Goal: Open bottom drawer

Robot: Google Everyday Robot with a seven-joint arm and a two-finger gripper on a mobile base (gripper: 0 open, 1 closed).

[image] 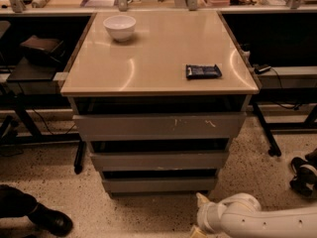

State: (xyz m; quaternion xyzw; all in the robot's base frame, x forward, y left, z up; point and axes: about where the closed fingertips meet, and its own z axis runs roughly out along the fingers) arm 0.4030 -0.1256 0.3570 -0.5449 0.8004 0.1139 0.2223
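1. Floor on the far left has a black shoe (pixel 47 219) on it, down in the corner.
2. Next comes a low dark shelf with a dark bag-like thing (pixel 42 46) on it. I cannot tell what it is.
3. A white bowl (pixel 120 26) stands near the back left corner of the table (pixel 158 58). The table top is tan and shiny.
4. Under the table top are three grey drawers, one over the other. The top drawer (pixel 158 125) looks the widest and has pale scratch marks on its front.
5. The middle drawer (pixel 158 160) is just below it, with a dark gap between them.
6. The bottom drawer (pixel 158 184) is the lowest one, close to the floor. Its front is plain, flat and has no handle. It looks shut.
7. A small dark blue packet (pixel 203 71) lies flat near the right edge of the table top, well apart from the bowl.
8. The gripper (pixel 198 214) is low down by the floor, in front of the right corner of the bottom drawer and near it, but not touching it. It is wide open.
9. The white arm (pixel 267 219) runs from the gripper to the bottom right corner.
10. Another dark shoe (pixel 302 175) is on the floor at the far right.
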